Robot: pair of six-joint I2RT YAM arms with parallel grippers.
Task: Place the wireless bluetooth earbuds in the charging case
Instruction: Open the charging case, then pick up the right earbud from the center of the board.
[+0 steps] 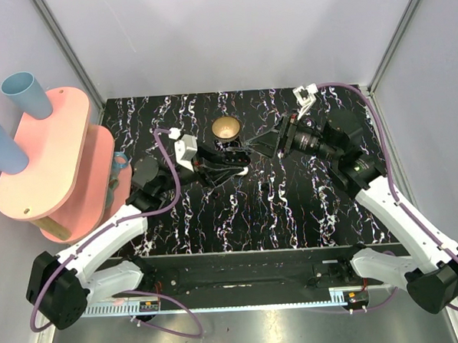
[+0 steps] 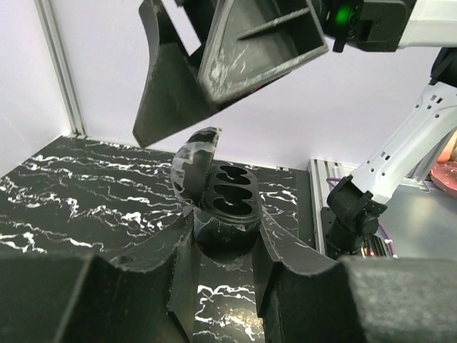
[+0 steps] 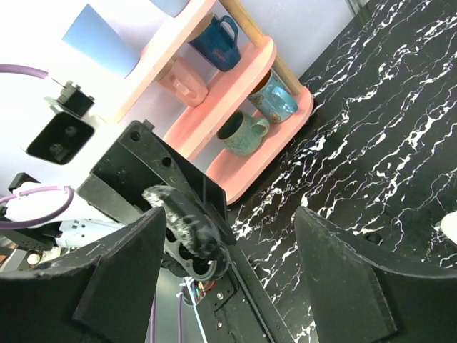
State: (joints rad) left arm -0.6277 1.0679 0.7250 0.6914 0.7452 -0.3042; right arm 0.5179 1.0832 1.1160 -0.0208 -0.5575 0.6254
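Note:
The charging case (image 2: 227, 191) looks black here, a rounded pod with its lid (image 2: 194, 163) swung up to the left and two dark, empty sockets showing. My left gripper (image 2: 227, 230) is shut on the case's lower body and holds it high above the table, near the centre in the top view (image 1: 227, 164). My right gripper (image 1: 256, 147) hovers open right beside the case, and its black fingers (image 2: 243, 50) hang just above the lid. In the right wrist view the case (image 3: 193, 236) sits by the left finger, jaws wide apart. A small white piece (image 3: 450, 226) lies on the table; whether it is an earbud I cannot tell.
A brass bowl (image 1: 226, 128) stands just behind the grippers. A pink three-tier shelf (image 1: 56, 161) with blue cups (image 1: 25, 94) and mugs (image 3: 244, 131) fills the left side. White walls and metal rails enclose the black marbled table (image 1: 292, 206).

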